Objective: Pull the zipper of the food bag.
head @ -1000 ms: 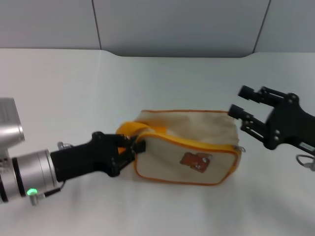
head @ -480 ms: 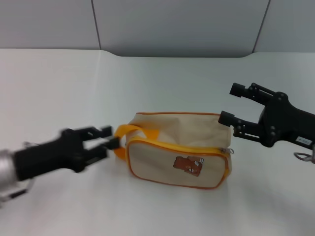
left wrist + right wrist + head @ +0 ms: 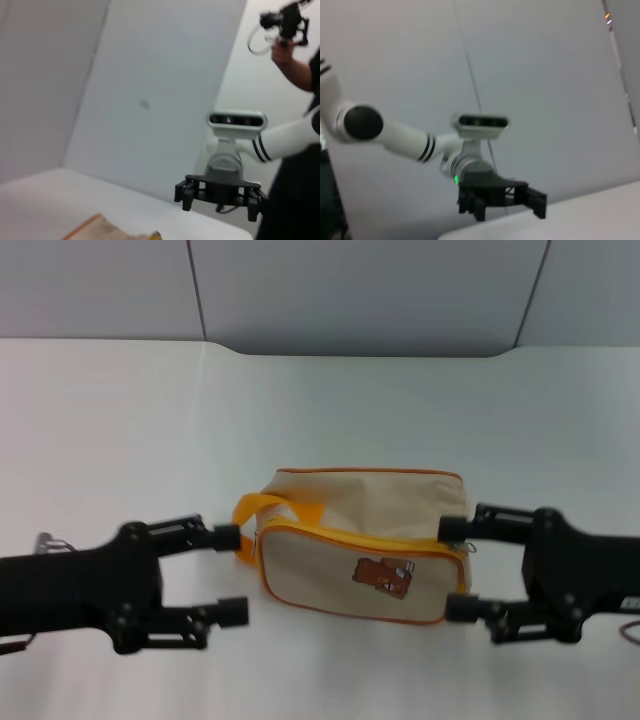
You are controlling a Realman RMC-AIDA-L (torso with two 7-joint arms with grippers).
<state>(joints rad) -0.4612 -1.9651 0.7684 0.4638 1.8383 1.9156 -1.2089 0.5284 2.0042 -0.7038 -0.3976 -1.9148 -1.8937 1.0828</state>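
Both grippers have moved toward the counter's near edge since the earlier frame. The left gripper [image 3: 228, 575] has let go of the handle [image 3: 262, 512] and now sits just beside the bag's left end, fingers spread, holding nothing. The right gripper [image 3: 457, 568] is at the bag's right end, fingers spread, 1 close by the zipper [image 3: 468, 547]. The food bag [image 3: 362, 553] lies mid-counter [image 3: 120, 430], bear print facing the near edge.

White tabletop [image 3: 320, 410], grey panelled wall [image 3: 350, 290] behind with thin vertical seams, even diffuse light
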